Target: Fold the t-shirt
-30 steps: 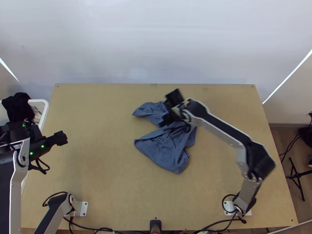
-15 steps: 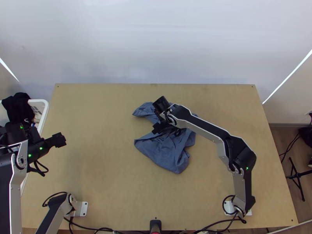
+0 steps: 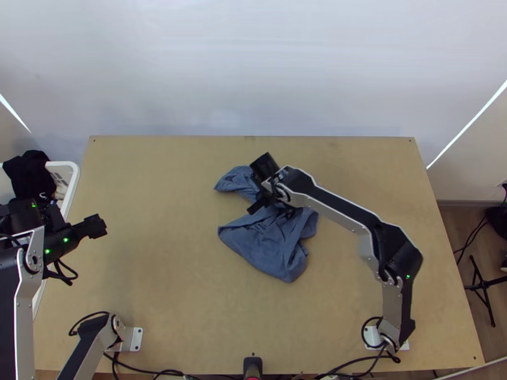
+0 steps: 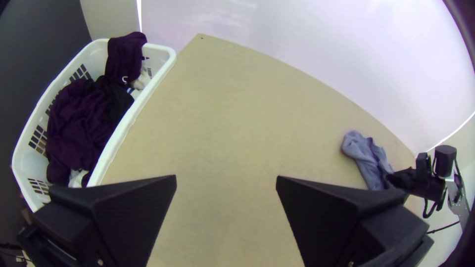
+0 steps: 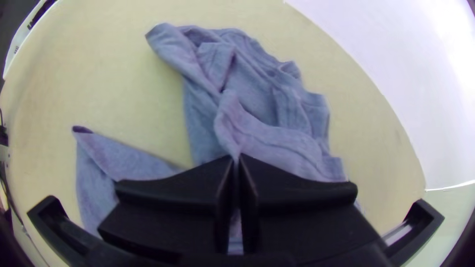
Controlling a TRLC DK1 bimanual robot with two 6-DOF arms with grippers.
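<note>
Right gripper point(image 3: 255, 208): jaws clenched on a ridge of blue t-shirt point(image 3: 266, 250), cloth bunched on counter point(image 3: 165, 304) beneath and around jaws. Left gripper point(image 3: 97, 226): jaws spread, well apart from shirt.

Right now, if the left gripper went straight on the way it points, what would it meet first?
Probably the wooden tabletop, seen ahead between the open fingers of the left gripper; how far off it would touch is hard to judge.
</note>
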